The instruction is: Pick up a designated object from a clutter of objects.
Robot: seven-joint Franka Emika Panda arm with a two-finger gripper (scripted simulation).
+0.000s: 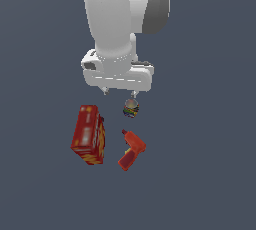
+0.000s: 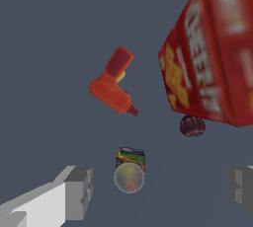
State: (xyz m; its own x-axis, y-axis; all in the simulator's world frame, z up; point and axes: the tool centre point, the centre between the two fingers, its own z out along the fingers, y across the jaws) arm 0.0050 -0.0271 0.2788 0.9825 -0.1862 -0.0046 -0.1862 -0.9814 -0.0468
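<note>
Small dark maroon round ball: no long axis, beyond wide-apart claw, touching red cracker box.

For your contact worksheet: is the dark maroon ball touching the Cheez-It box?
Cannot tell. In the wrist view the maroon ball sits right at the Cheez-It box's lower edge, overlapping it, with no gap or contact plainly shown.
</note>
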